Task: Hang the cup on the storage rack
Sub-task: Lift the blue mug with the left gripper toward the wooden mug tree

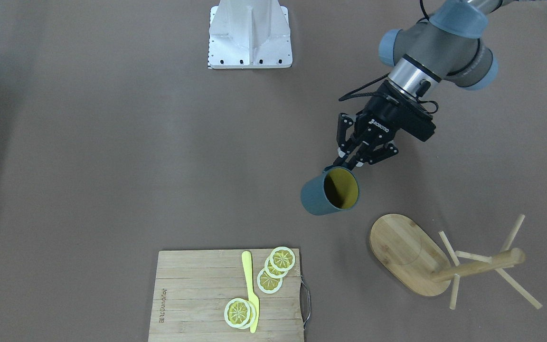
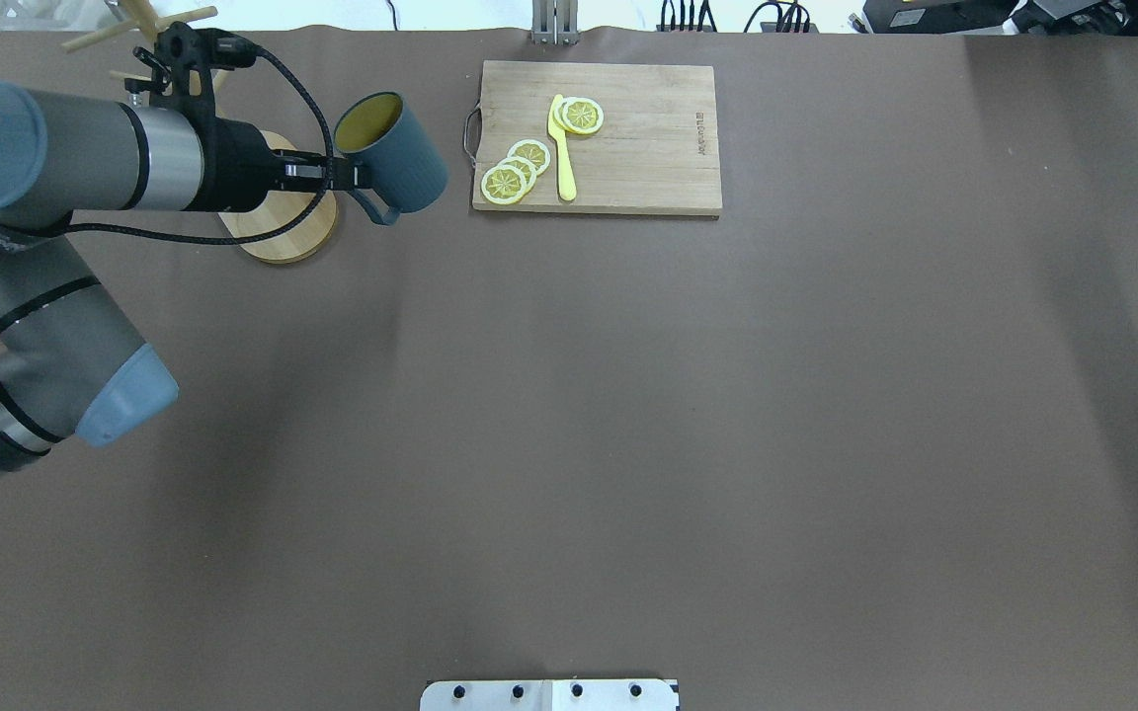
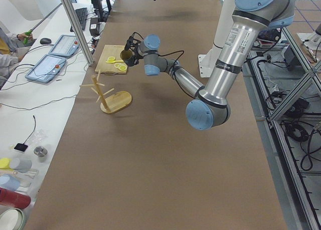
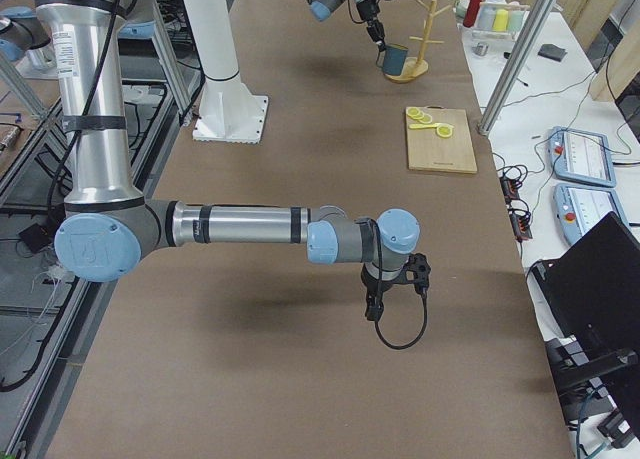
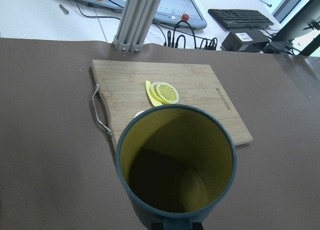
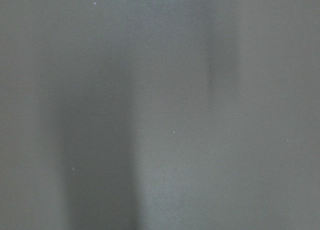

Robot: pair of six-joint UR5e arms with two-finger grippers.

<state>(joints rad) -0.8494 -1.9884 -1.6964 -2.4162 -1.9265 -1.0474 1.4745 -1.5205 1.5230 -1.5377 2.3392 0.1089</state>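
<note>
Matt teal-blue cup [image 1: 314,194], faintly glossy yellow inside, centre of frame; smooth pale bamboo storage rack [image 1: 399,247], visible grain, lower right; slatted wooden cutting board [image 1: 193,294] with thin metal wire handle [image 1: 307,304], bottom centre; smooth yellow plastic-looking knife [image 1: 249,280]; matt brown table covering [image 1: 88,142] throughout; white painted metal base plate [image 1: 249,33], top centre.

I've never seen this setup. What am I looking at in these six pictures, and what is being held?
Two robot arms work at a brown table. Four fixed cameras watch from above, across, and both table ends; two more sit on the wrists. The left tool is shut on the handle of a teal cup, yellow inside, held tipped near the bamboo mug rack, whose pegs are bare. A cutting board carries lemon slices and a yellow knife. The right tool hangs over the tabletop; open or shut, I cannot tell.
</note>
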